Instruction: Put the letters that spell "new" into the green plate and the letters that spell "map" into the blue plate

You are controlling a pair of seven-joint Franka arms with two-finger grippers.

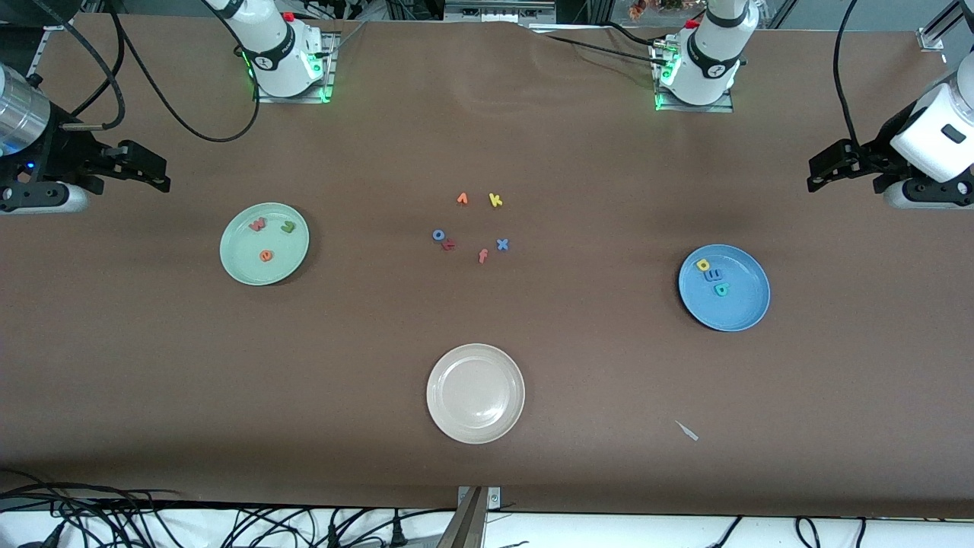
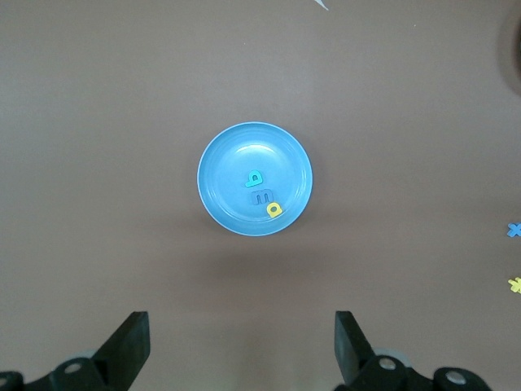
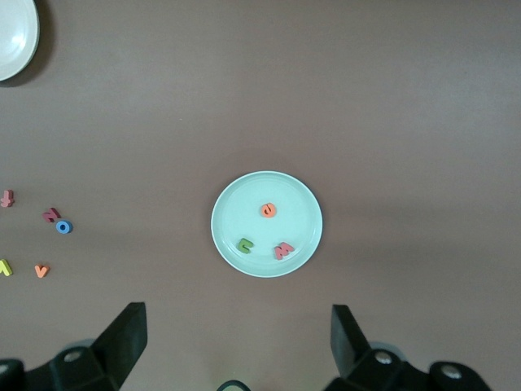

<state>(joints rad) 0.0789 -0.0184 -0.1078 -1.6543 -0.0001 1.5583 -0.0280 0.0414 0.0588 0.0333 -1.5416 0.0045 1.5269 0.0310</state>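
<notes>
Sitting in the green plate [image 1: 236,262] and blue plate [image 1: 749,304], all six letters lie clear of the released left gripper [image 1: 813,181] and right gripper [image 1: 163,183], both raised near the table's ends

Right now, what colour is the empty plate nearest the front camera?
Cream-white plate; it shows best in the front view.

Green n [image 1: 287,226], orange e [image 1: 265,256], red w [image 1: 257,224] lying in green plate [image 1: 236,259]; blue m [image 1: 714,275], yellow a [image 1: 703,265], teal p [image 1: 722,288] sitting in blue plate [image 1: 742,312].

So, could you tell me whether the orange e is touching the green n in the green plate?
Apart. The right wrist view shows bare green plate between the orange e and the green n.
</notes>
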